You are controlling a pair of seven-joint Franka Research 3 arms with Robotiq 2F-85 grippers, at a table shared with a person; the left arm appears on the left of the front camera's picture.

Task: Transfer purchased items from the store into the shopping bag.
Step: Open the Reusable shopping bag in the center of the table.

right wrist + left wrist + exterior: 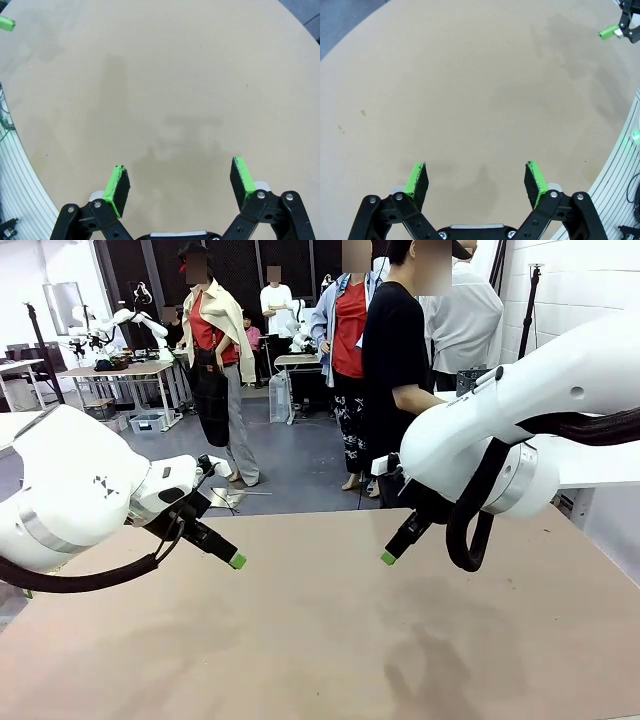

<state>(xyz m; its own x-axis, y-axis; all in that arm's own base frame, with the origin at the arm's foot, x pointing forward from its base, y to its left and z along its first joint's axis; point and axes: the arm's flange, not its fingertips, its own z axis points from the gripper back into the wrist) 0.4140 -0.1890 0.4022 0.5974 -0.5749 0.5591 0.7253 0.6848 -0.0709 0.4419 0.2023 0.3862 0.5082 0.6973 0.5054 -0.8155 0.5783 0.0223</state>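
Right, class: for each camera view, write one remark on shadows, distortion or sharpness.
Front view: even light, soft arm shadows on the table, background slightly soft. Left wrist view: the wide-angle lens bows the table's edge; left end effector sharp. Right wrist view: same bowing, smudgy shadow beyond the right end effector.

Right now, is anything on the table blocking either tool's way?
Nothing visible does. The left tool and the right tool both hang open above the tan table, and its surface beneath and between them is bare.
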